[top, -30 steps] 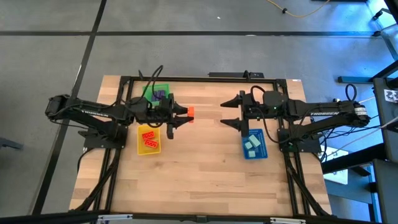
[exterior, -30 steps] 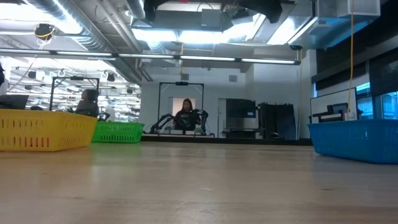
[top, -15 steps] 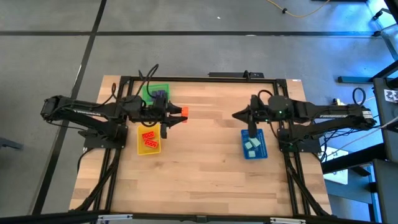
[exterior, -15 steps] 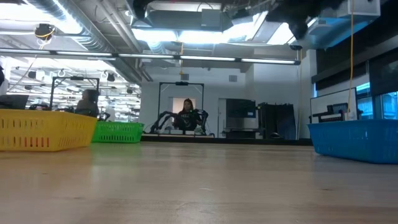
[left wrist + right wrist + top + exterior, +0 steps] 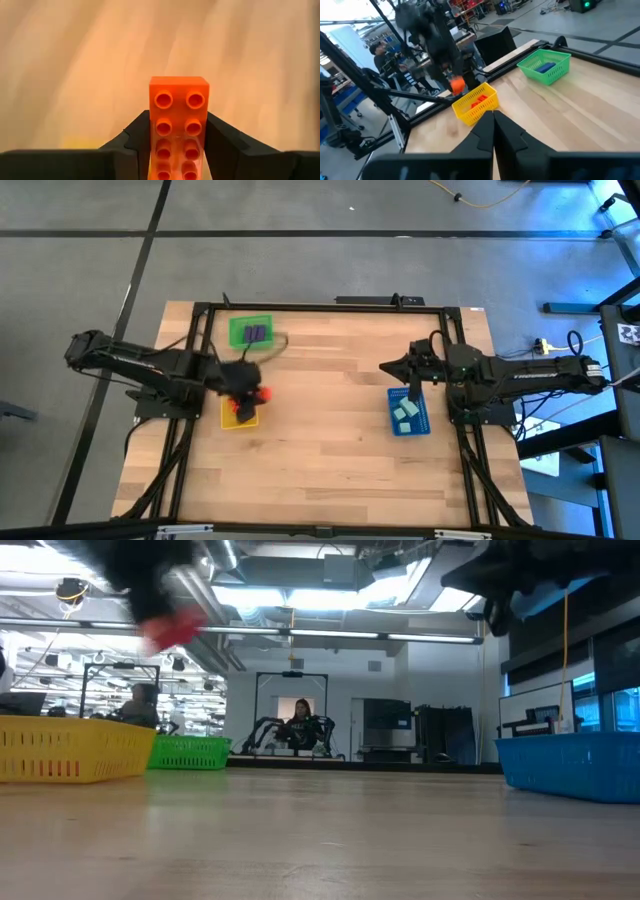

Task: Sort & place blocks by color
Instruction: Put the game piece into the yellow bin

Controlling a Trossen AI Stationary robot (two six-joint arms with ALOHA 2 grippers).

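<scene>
hovering at yellow tray [image 5: 226, 418] edge, left end effector [image 5: 258, 394] grips orange block [image 5: 178, 125].

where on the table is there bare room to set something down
Free: the bare wood between the yellow tray and blue tray, and the near strip in front of both. Crowded: the left side, where the left gripper holds an orange block over the yellow tray.

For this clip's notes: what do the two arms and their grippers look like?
Both arms are dark, almost black, jointed links with loose black cables looping near the wrists. The right arm bears pale lettering along its forearm. The left gripper has two black, angular fingers; the right gripper has matching black fingers tapering to a point.
</scene>
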